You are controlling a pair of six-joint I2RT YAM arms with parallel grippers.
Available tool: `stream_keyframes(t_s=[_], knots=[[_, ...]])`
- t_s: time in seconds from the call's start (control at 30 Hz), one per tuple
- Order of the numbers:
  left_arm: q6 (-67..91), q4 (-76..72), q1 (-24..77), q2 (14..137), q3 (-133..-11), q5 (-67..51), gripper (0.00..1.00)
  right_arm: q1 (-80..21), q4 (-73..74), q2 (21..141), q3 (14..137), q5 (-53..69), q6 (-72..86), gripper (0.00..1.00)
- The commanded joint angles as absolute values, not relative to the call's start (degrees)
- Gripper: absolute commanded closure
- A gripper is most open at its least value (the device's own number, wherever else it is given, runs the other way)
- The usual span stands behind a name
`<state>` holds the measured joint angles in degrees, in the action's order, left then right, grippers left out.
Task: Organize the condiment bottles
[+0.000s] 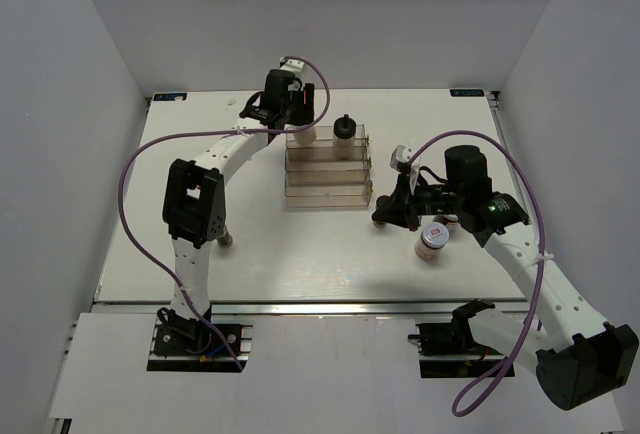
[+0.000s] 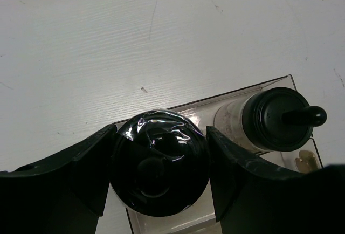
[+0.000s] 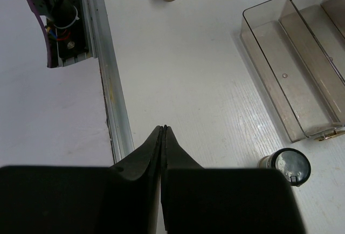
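Clear plastic, the stepped rack [image 1: 325, 176] is my landmark. From above I see the left gripper [image 1: 299, 129] over its far step, beside a knob-top bottle [image 1: 345, 135] standing there. A red-marked bottle [image 1: 432, 242] stands on the table right of the rack, near the right gripper [image 1: 390, 214]. In the left wrist view the fingers [image 2: 81, 164] press both sides of a black-capped jar [image 2: 159, 164] inside the rack. In the right wrist view the fingers are fully together, holding nothing, and a dark jar [image 3: 288, 166] stands just beside the rack.

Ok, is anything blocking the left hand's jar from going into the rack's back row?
Nothing visible. The black-capped jar sits in the left hand at the back row of the rack; the knob-topped jar stands beside it.
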<state>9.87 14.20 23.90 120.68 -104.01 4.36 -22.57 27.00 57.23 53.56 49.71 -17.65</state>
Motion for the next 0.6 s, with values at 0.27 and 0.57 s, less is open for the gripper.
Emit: stream_keyframes(t_s=[0.27,0.57], knots=[[6.6,11.2,24.3,120.5,-104.2,6.0,1.0,-22.1,26.3,57.1,53.4,51.2,-18.5,0.98],[5.7,11.5,24.6,122.5,-105.1,7.4,1.0,-21.8,26.4,57.2,53.3,51.3,-18.5,0.97]])
